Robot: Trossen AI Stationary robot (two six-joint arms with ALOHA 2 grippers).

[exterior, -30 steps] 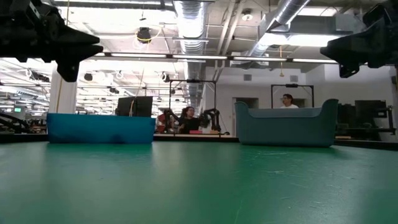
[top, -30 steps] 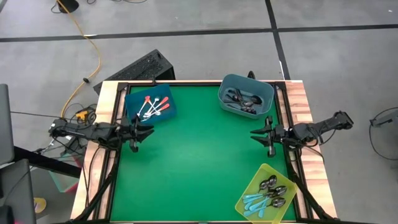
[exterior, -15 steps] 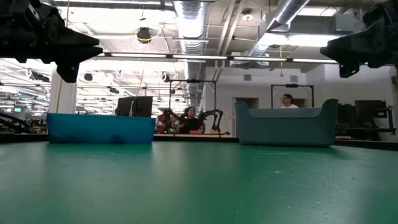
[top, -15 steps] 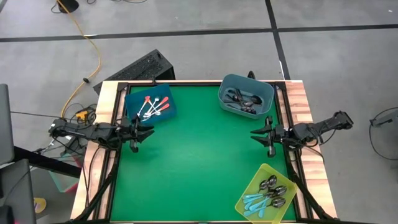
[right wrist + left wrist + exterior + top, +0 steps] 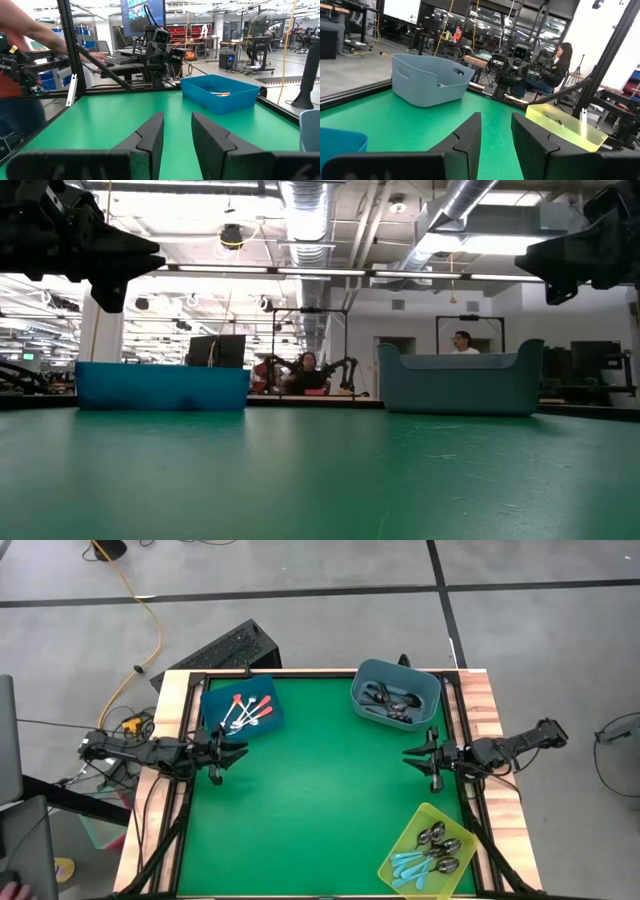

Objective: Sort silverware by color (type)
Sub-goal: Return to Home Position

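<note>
The left gripper (image 5: 238, 752) is stationed at the left edge of the table (image 5: 320, 800), the right gripper (image 5: 410, 754) at its right edge. Their jaws are turned toward each other, well apart. A first bin (image 5: 210, 705) is set just beside the left jaws, on their far side, and a first lot of spoons (image 5: 245, 712) is held in it. A second bin (image 5: 400, 664) is placed near the right jaws, on their far side, with a second lot of spoons (image 5: 390, 702) inside. A third bin (image 5: 425, 815) is found on the near side of the right jaws, with a third lot of spoons (image 5: 430, 852) in it.
</note>
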